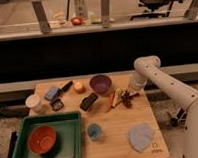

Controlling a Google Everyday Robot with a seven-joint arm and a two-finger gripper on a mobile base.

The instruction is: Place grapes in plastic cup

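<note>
The grapes (126, 99), a small dark reddish-purple bunch, lie on the wooden table (116, 142) to the right of the purple bowl (100, 84). A long red-orange pepper (110, 101) lies just left of them. My gripper (127, 92) hangs down from the white arm (152, 75) directly over the grapes, at or just above them. A small blue plastic cup (94, 131) stands upright near the table's front, left of and nearer than the grapes, well apart from the gripper.
A green tray (66, 150) with a red bowl (41, 139) sits at the front left. A blue cloth (140, 136) lies at the front right. A white cup (32, 102), blue sponge (51, 92), orange (79, 87) and black object (88, 101) are on the left half.
</note>
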